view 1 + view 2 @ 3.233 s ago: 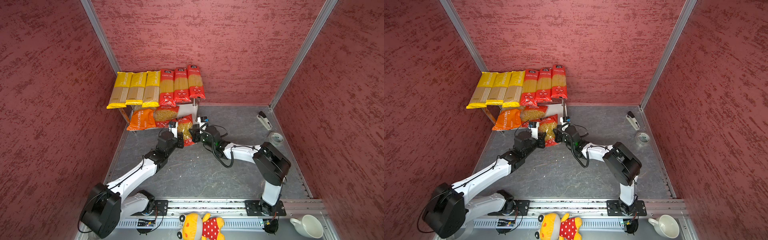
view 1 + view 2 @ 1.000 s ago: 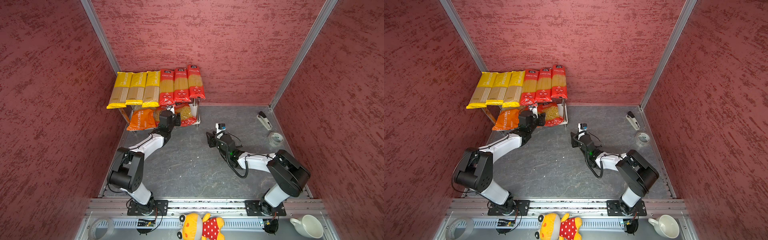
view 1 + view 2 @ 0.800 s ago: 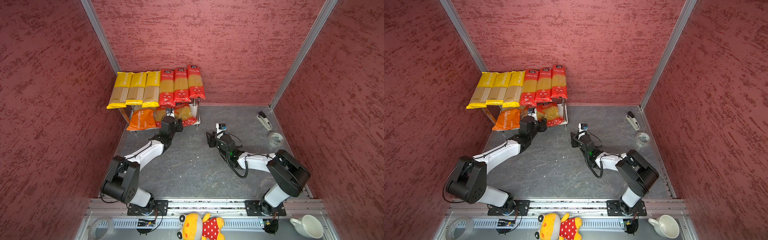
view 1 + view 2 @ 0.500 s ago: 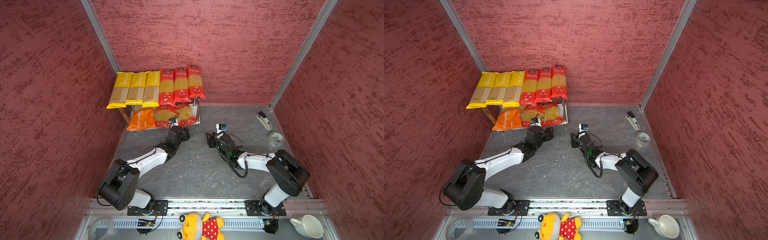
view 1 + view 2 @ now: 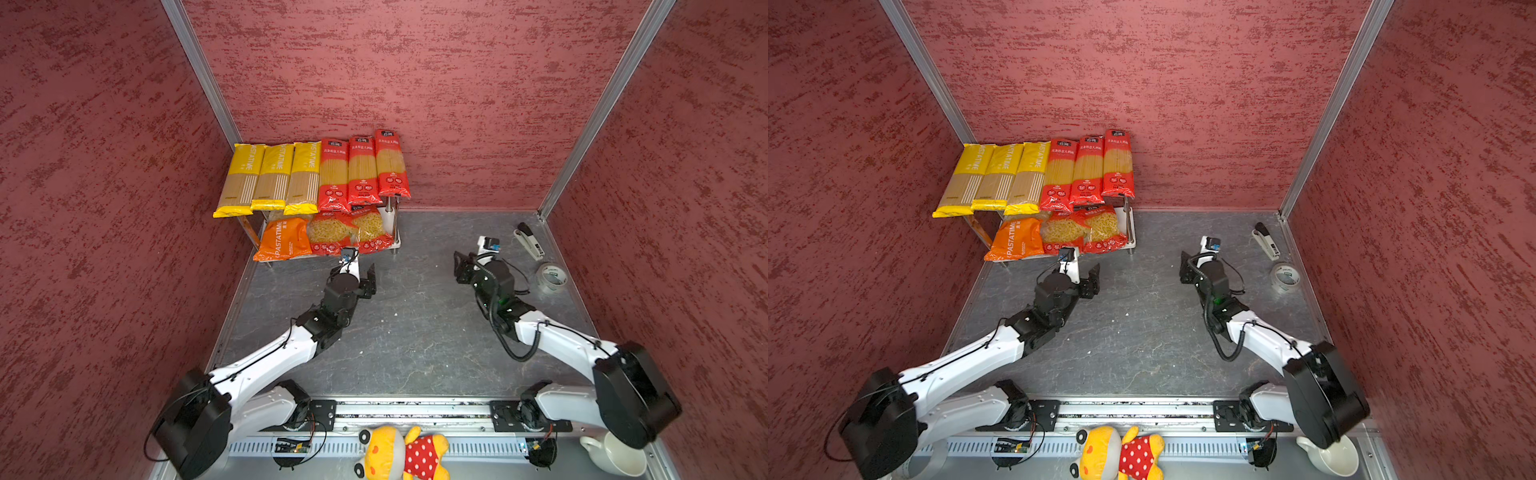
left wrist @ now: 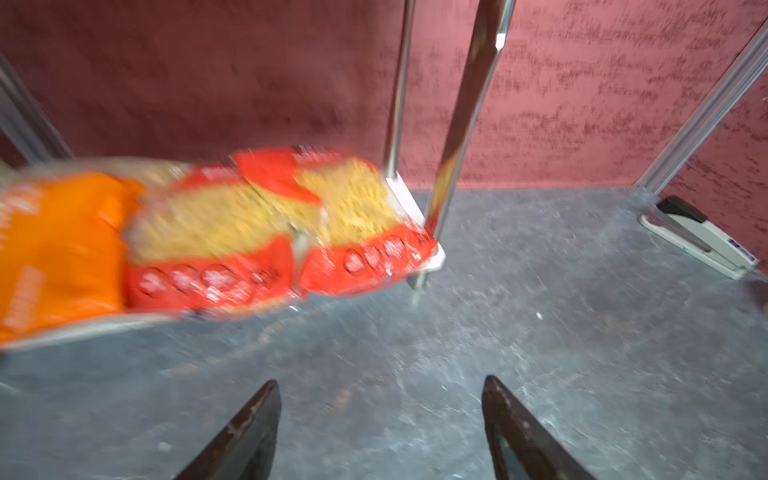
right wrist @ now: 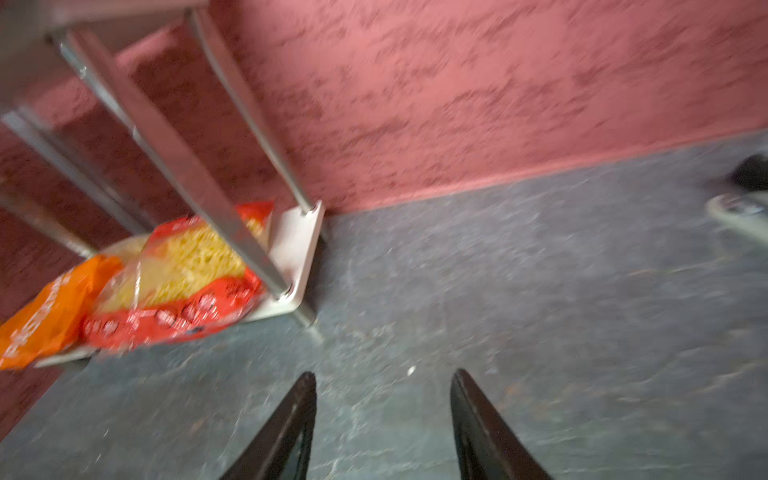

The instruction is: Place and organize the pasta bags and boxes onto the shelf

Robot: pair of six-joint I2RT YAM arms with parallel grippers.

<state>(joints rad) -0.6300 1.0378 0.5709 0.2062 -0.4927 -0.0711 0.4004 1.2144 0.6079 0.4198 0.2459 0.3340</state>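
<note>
Since 1 second earlier the left arm had drawn back from the shelf (image 7: 297, 237), and the right arm had shifted toward the right wall. The red bag that both hands held 3 seconds earlier lay on the lower board.

The grey bench (image 5: 415, 332) carried the shelf in its far left corner, against the back wall. On the top board 6 boxes lay side by side: 3 yellow boxes (image 5: 270, 176) on the left and 3 red boxes (image 5: 362, 170) on the right, their near ends jutting past the board's front edge. On the lower board sat 3 bags in a row: the orange bag (image 5: 284, 241) at the left, then 2 red bags (image 5: 331, 237), the right one overlapping its neighbour and reaching the front right post.

The left hand (image 6: 380, 384) hovered over bare bench just in front of the shelf, fingers spread wide and gripping nothing. The right hand (image 7: 383, 374), well apart to the right, also stood parted and empty, pointed toward the shelf.

A plush toy (image 5: 401, 455) lay at the front rail, a cup (image 5: 613, 457) in the front right corner, and a tape roll (image 5: 550, 278) and a stapler (image 5: 528, 243) near the right wall.
</note>
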